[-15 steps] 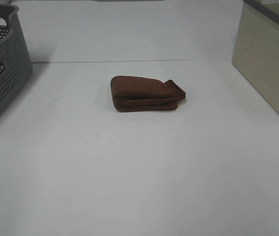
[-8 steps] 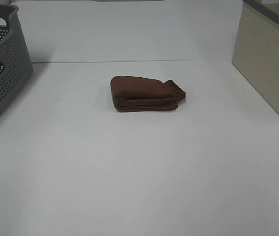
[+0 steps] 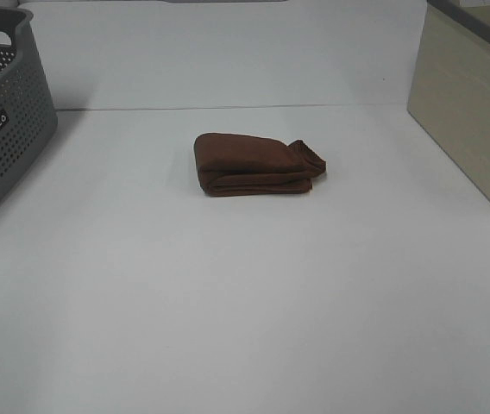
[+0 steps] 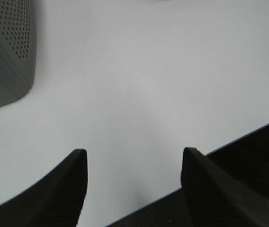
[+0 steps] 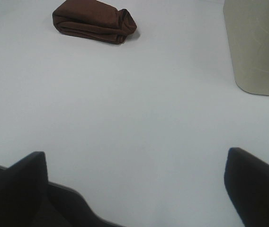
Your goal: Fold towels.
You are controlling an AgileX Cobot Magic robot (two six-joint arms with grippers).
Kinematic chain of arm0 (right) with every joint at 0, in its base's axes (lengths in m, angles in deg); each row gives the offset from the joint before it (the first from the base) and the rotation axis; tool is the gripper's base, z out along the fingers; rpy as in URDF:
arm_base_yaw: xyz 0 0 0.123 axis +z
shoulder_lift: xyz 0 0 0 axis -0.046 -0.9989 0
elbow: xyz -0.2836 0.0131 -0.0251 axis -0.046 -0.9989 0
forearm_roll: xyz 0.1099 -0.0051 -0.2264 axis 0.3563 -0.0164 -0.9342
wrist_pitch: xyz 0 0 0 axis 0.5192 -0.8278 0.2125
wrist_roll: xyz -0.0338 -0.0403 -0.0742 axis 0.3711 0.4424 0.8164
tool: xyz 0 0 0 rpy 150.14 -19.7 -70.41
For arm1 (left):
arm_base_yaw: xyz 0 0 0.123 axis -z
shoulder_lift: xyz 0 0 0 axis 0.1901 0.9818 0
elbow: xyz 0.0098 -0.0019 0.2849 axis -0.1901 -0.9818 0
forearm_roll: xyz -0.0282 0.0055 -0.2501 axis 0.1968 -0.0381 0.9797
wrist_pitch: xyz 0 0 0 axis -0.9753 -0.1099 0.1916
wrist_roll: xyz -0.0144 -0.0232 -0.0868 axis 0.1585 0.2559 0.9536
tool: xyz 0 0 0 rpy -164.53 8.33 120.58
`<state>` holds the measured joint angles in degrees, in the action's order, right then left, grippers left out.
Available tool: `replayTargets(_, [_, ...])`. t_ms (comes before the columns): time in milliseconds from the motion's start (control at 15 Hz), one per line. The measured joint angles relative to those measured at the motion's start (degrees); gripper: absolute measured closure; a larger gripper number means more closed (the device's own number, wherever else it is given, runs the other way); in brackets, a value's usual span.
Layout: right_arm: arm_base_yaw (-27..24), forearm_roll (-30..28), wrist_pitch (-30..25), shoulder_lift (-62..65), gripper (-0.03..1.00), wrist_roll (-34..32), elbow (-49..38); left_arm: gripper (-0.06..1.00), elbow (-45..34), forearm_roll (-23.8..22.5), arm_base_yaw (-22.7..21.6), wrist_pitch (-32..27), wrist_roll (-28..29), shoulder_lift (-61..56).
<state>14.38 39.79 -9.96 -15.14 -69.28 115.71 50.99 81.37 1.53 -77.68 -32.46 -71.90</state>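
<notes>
The left gripper [image 4: 130,182] stands partly spread and empty over bare table [image 4: 139,90] near the grey basket [image 4: 4,52]. The right gripper [image 5: 135,182] is spread wide, also empty, well apart from the towel [image 3: 258,164]. The towel lies alone mid-table as a compact folded bundle, layered edges showing. Judgement: folding appears complete; only stowing, if required, remains.

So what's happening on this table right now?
Nothing is being handled. A brown towel lies folded in a bundle mid-table, with a grey basket off to the left and a beige bin to the right. Both robot grippers, left and right, hang open and empty near the table's front edge, away from the towel.
</notes>
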Motion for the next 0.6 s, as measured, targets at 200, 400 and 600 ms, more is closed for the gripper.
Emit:
replayTargets(200, [0.00,0.00,0.00,0.00,0.02,0.00,0.00,0.38,0.00,0.29,0.00,0.00,-0.46,0.00])
replayTargets(400, [0.00,0.00,0.00,0.00,0.02,0.00,0.00,0.38,0.00,0.34,0.00,0.00,-0.52,0.00])
replayTargets(600, [0.00,0.00,0.00,0.00,0.02,0.00,0.00,0.38,0.00,0.34,0.00,0.00,-0.57,0.00])
